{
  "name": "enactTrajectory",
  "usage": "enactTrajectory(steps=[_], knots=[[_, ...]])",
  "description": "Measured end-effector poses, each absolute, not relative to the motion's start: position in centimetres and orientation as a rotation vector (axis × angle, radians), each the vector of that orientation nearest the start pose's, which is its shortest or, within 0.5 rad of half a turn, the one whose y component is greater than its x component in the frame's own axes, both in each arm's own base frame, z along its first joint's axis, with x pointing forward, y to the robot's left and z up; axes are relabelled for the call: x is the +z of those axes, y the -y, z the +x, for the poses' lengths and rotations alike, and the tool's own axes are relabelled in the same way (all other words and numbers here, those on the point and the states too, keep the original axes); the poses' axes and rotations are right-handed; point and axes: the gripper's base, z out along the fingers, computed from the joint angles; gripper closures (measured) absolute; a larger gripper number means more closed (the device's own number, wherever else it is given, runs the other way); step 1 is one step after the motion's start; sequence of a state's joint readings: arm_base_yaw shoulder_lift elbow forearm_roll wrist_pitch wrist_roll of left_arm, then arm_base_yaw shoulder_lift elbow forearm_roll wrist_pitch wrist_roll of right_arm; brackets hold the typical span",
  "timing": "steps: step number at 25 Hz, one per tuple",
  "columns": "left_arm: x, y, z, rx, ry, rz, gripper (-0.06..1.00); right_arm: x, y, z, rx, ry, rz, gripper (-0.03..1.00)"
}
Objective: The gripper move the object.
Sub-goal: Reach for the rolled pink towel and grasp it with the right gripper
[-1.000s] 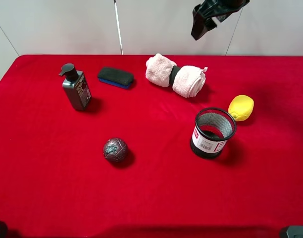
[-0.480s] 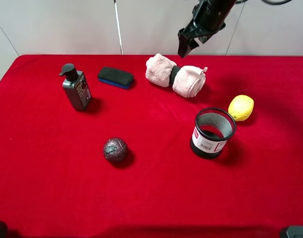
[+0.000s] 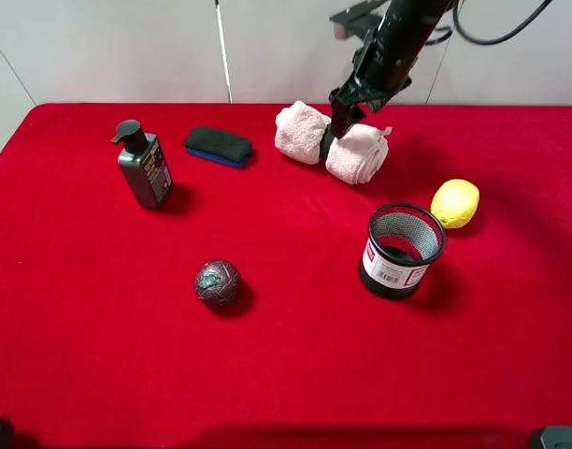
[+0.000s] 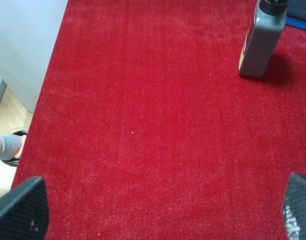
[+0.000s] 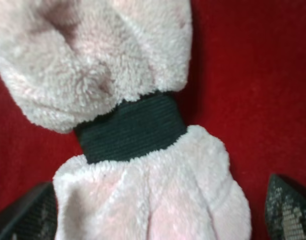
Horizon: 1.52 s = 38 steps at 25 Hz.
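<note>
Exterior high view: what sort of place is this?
Probably a robot test bench: a red-cloth table against a bare white wall, unrelated props like a pump bottle and lemon, and a robot arm.

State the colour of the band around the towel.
Black band on the pale pink towel; clearest in the right wrist view.

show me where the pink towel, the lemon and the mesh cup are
pink towel (image 5: 130, 127), right wrist view, on the black band around its middle
lemon (image 3: 455, 203), exterior high view, centre of its yellow skin
mesh cup (image 3: 392, 269), exterior high view, on the white label on its outer wall
</note>
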<state>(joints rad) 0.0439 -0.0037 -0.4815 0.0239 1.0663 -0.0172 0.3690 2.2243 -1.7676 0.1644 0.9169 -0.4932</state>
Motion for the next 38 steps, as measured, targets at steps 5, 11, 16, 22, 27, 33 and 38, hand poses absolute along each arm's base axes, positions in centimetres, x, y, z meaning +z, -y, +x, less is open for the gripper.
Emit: enactTrajectory(steps=[5,11,16,22,27,33,38], knots=[[27.2,-0.2,-0.4,0.045,-2.064,-0.064,0.02,14.8,-18.6,43.7,0.174,-2.635,-1.099,0.34],[27.2,-0.2,-0.4,0.045,-2.064,-0.064,0.02,13.0,-18.8,44.0,0.171,-2.655,-1.116,0.34],[27.2,-0.2,-0.4,0.045,-2.064,-0.064,0.02,11.9,-18.9,43.9,0.175,-2.674,-1.127,0.34],[27.2,-0.2,-0.4,0.046,-2.064,-0.064,0.02,11.3,-19.0,43.9,0.179,-2.684,-1.133,0.34],[27.2,-0.2,-0.4,0.046,-2.064,-0.064,0.02,11.3,-19.0,43.9,0.182,-2.685,-1.131,0.37],[27.2,-0.2,-0.4,0.046,-2.064,-0.064,0.02,11.3,-19.0,43.7,0.196,-2.703,-1.135,0.51],[27.2,-0.2,-0.4,0.046,-2.064,-0.064,0.02,11.3,-19.1,43.7,0.201,-2.708,-1.133,0.58]])
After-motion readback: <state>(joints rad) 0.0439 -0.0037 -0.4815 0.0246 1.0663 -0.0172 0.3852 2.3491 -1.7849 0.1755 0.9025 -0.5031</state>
